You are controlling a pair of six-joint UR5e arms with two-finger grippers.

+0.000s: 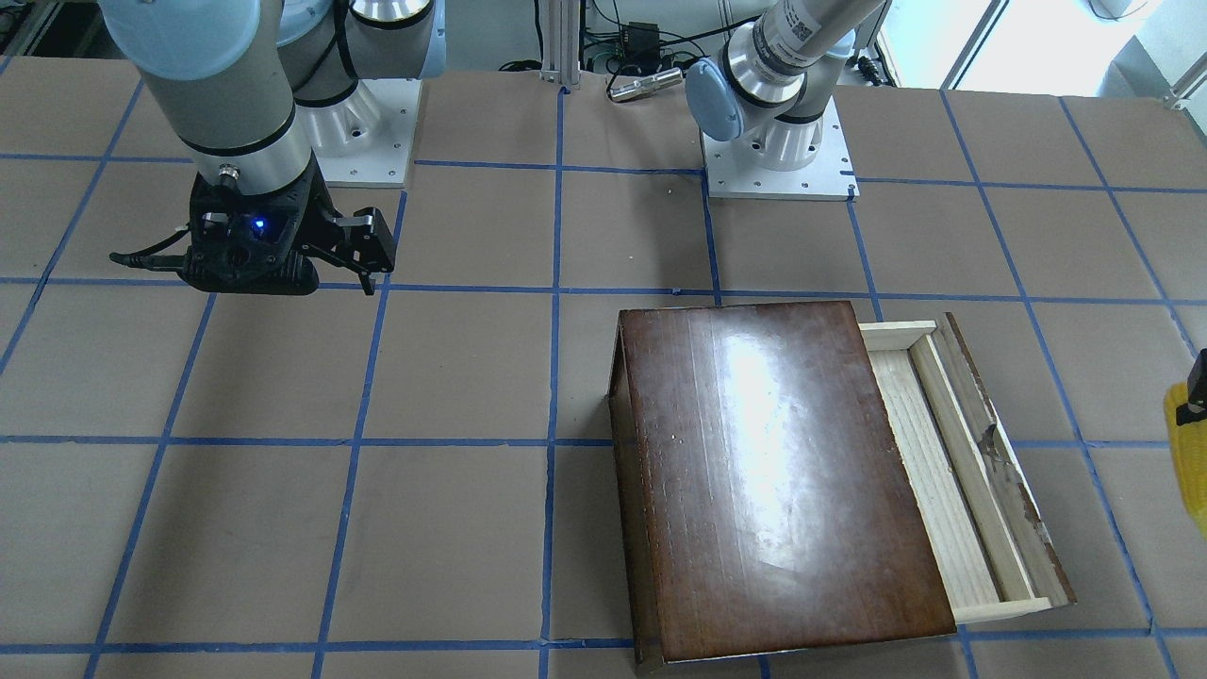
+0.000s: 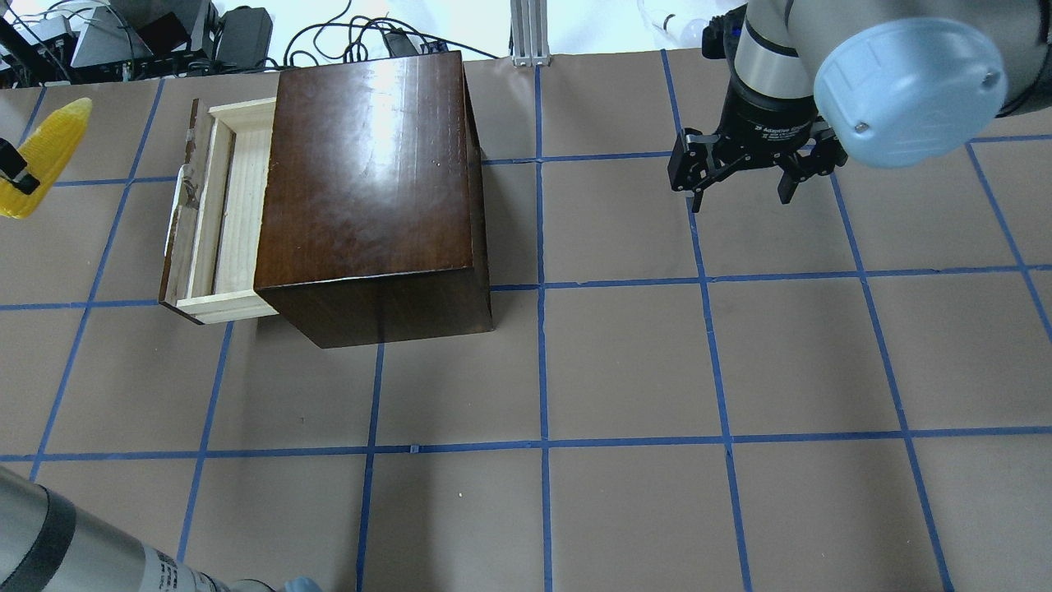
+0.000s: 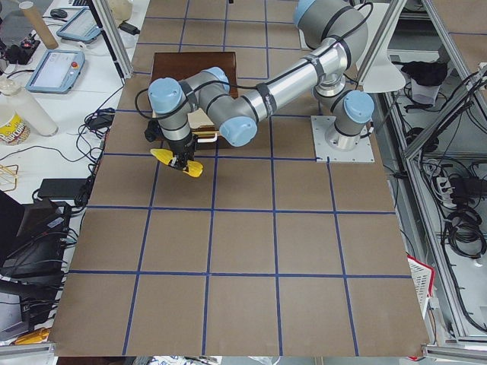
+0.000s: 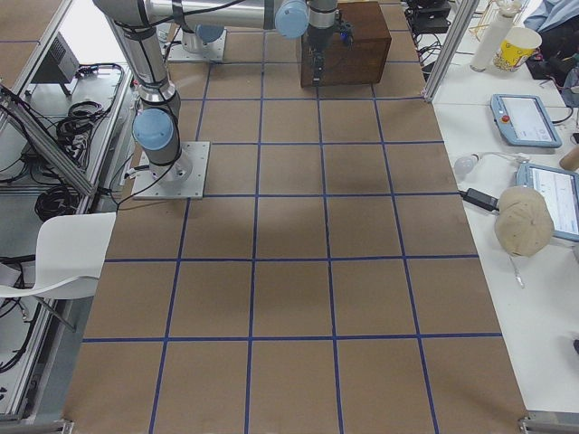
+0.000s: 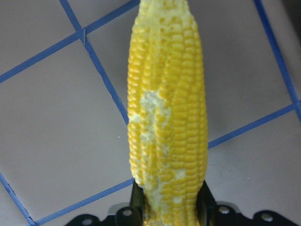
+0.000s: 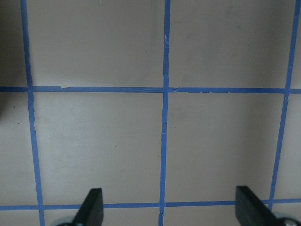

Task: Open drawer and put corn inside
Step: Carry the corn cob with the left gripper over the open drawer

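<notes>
The yellow corn [image 5: 169, 117] is held in my left gripper [image 5: 170, 209], which is shut on its thick end. In the overhead view the corn [image 2: 45, 156] hangs above the table at the far left edge, left of the drawer [image 2: 226, 205] and apart from it. The drawer is pulled partly out of the dark-brown box [image 2: 370, 181], and its pale wooden tray shows nothing inside. In the front-facing view the corn [image 1: 1190, 462] is at the right edge, beyond the drawer's chipped front panel [image 1: 1004, 462]. My right gripper [image 2: 740, 196] is open and empty, hovering over the table to the box's right.
The table is brown paper marked with a blue tape grid [image 2: 542, 288]. The arm bases [image 1: 778, 151] are bolted at the robot's side. Cables and equipment [image 2: 164, 33] lie beyond the far edge behind the box.
</notes>
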